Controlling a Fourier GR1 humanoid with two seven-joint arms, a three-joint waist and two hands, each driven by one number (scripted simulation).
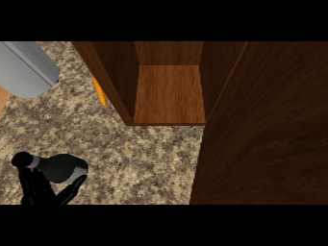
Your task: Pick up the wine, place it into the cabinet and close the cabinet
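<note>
Dark green glass wine bottle (61, 167) with black neck lies at 8 o'clock on the speckled granite bench (138, 149), neck toward 9. Left black hand (47, 190) comes in from the lower edge right beneath it, fingers curled round the bottle's body and neck. Right hand not visible. Open brown wooden cabinet (168, 93) sits at 12, interior bare wood, well apart from the bottle. Its dark wooden door (273, 129) swings out across 3 to 5 o'clock. Thin orange object (99, 91) just beside the cabinet's left wall. Grey cylindrical object (20, 67) at 10 o'clock.
</note>
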